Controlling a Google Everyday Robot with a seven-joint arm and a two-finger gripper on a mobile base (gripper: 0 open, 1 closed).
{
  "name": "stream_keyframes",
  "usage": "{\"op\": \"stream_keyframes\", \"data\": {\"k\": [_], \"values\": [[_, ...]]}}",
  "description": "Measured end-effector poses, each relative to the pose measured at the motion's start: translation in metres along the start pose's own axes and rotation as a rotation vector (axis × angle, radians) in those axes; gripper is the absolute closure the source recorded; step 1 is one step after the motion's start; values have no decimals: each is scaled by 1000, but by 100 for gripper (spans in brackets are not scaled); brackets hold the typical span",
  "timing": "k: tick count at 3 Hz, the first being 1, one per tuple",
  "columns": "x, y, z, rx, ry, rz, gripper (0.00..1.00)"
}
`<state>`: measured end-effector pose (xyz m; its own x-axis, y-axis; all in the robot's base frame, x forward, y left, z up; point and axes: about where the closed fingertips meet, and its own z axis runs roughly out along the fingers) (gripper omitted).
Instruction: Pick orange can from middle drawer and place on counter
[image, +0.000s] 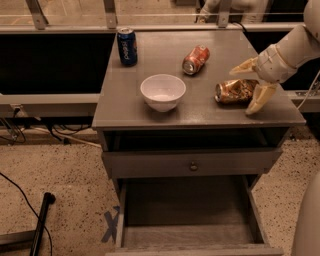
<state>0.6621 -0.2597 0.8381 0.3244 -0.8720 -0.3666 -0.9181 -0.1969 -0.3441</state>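
The orange can (234, 92) lies on its side on the right part of the grey counter (125, 102), its silver end facing left. My gripper (241, 92) reaches in from the right edge. It is open, with one finger (245, 67) above and behind the can and the other finger (259, 97) at the can's right end, near the counter's front edge. Neither finger clamps the can. The middle drawer (185, 235) is pulled out at the bottom of the cabinet and shows a bare grey bottom.
A white bowl (162, 91) stands mid-counter. A blue can (127, 46) stands upright at the back left. A red-orange can (195, 59) lies at the back centre. A closed drawer front with a knob (192, 165) sits above the open drawer. A black pole (40, 225) lies on the floor at left.
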Motion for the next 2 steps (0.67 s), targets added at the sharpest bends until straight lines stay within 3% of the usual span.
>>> {"op": "stream_keyframes", "data": {"k": [1, 2], "values": [[0, 0, -1, 0, 0, 0, 0], [-23, 4, -38, 65, -38, -26, 0]]}}
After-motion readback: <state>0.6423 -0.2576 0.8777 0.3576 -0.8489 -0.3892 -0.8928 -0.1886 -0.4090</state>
